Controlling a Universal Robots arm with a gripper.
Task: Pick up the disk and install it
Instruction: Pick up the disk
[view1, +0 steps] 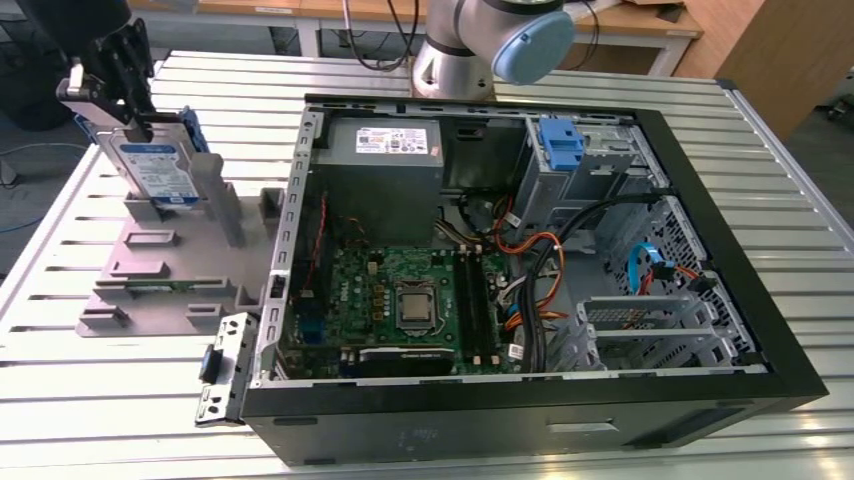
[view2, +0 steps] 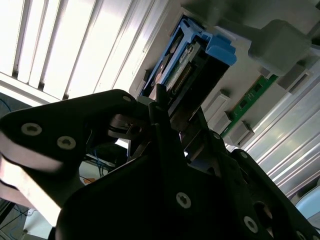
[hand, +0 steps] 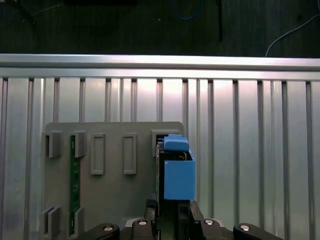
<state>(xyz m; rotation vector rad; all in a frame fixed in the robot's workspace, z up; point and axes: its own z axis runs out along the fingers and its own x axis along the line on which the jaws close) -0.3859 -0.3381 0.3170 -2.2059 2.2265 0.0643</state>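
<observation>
Ribbed metal bench (view1: 80, 420) carried an open computer case (view1: 534, 410). Tool (view1: 127, 115) looked clenched on the disk (view1: 158, 170), upright in a grey fixture (view1: 147, 270): pick-up step, likely needing a straight lift out.

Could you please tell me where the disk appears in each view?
Exterior view: the disk stands upright at the exterior view's far left, in the grey fixture.
Second wrist view: the disk rises from that fixture, blue frame showing.
First wrist view: the disk is edge-on beside the fixture's empty slots.
Shared landmark: the grey fixture.
</observation>
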